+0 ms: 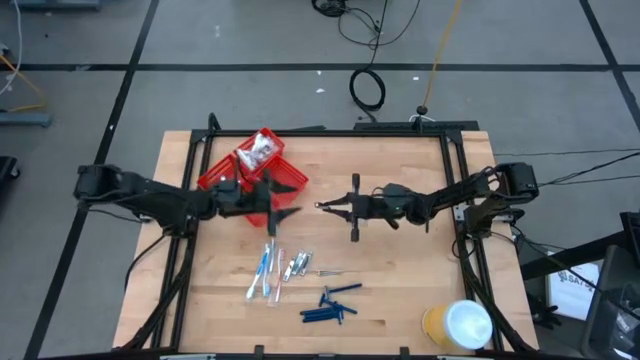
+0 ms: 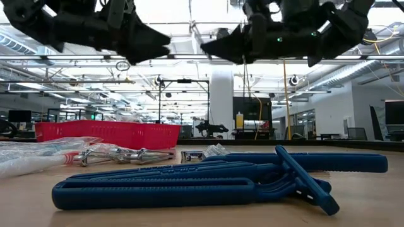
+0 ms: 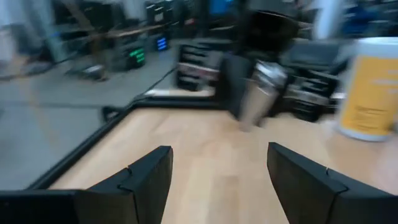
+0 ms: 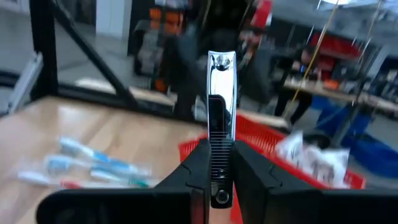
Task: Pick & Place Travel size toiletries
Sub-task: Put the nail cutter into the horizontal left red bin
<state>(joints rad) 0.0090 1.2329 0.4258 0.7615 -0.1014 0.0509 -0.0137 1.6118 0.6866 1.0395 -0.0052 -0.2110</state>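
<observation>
- No readable writing anywhere on the table right now.
- The yellow tub (image 3: 367, 87), seen from the left wrist, carries dark print on its side, but it is too blurred to make out.
- Down at the table's near right corner, the same tub shows its blank white top and a bit of its yellow side.
- The white packets (image 4: 314, 155) in the red tray (image 1: 215, 172) show dark marks, none legible.

The right pincer (image 4: 219, 177) gripped a silvery clipper (image 4: 221, 118) upright; beyond lay toothbrushes (image 4: 93, 165) on the tabletop (image 4: 74, 124) and a red tray (image 4: 273, 146) holding white packets (image 4: 314, 155)
</observation>
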